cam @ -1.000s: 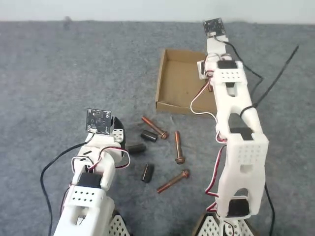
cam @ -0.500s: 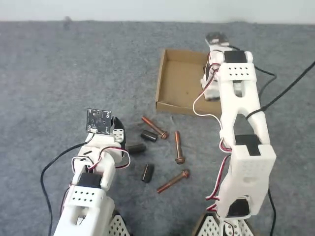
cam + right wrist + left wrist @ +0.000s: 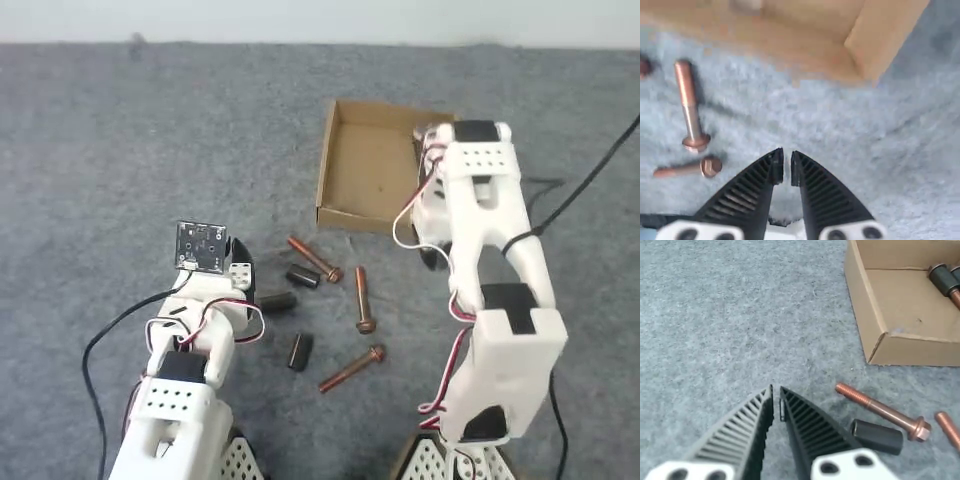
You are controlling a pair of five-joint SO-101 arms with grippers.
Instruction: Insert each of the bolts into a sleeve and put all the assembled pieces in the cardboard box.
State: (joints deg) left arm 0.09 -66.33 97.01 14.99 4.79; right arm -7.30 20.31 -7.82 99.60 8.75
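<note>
Lying just beside closed left fingers (image 3: 810, 421) | bolt (image 3: 880, 410) | sleeve (image 3: 878, 436)

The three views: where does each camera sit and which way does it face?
High view: fixed above, looking down over the table; left arm and right arm show.
Left wrist view: on the left wrist, facing the cardboard box, a bolt, a sleeve; shut left gripper shows.
Right wrist view: on the right wrist, facing two other bolts, a box corner; shut right gripper shows.
Shared: high and left wrist views both show that bolt beside that sleeve.
</note>
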